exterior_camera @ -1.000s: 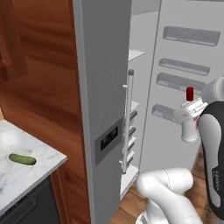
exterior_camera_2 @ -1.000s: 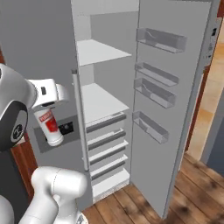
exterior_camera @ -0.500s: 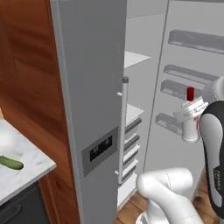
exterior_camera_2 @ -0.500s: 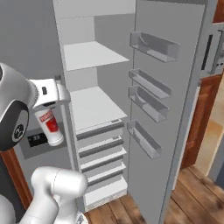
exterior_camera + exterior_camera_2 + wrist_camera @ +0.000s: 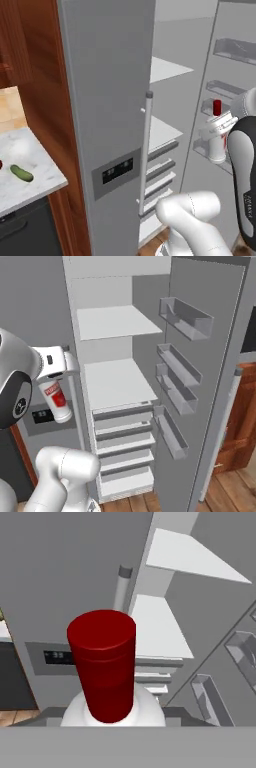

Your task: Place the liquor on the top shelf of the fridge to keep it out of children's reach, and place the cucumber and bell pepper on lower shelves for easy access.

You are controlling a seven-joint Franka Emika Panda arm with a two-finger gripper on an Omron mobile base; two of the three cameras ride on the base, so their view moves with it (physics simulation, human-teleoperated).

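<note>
- Gripper (image 5: pixel 56 370): closed about the neck of the liquor (image 5: pixel 55 400), carried upright in the air, red cap uppermost; fingertips hidden behind the bottle in the hand view.
- Liquor (image 5: pixel 218 138): clear-white bottle, red label, red cap; held in front of the open fridge (image 5: pixel 112 100), clear of every shelf; cap looming large in the hand view (image 5: pixel 102 664).
- Fridge (image 5: pixel 210 381): tall, grey; right door swung wide open, left door shut, white interior exposed.
- Top shelf (image 5: pixel 112 321): flat white board, highest in the compartment, well above the bottle; seen also in the hand view (image 5: pixel 192 556).
- Lower shelves (image 5: pixel 117 383): one flat white board beneath the top one, roughly level with the bottle and to its right.
- Drawer fronts (image 5: pixel 125 448): grey, slatted, stacked below the lower board.
- Door bins (image 5: pixel 182 363): translucent grey racks along the inside of the open right door, several tiers.
- Bar handle (image 5: pixel 145 150): long, vertical, on the edge of the shut left door.
- Dispenser panel (image 5: pixel 116 172): dark, set low in the shut left door, left of the handle.
- Worktop (image 5: pixel 30 160): white marble, far left of the fridge, over a dark cabinet.
- Cucumber (image 5: pixel 21 173): dark green, lying flat on the worktop, well apart from the gripper.
- Bell pepper (image 5: pixel 1 164): a sliver of red at the left picture edge, just beside the cucumber.
- Cabinet side (image 5: pixel 30 50): reddish-brown wood, between worktop and fridge.
</note>
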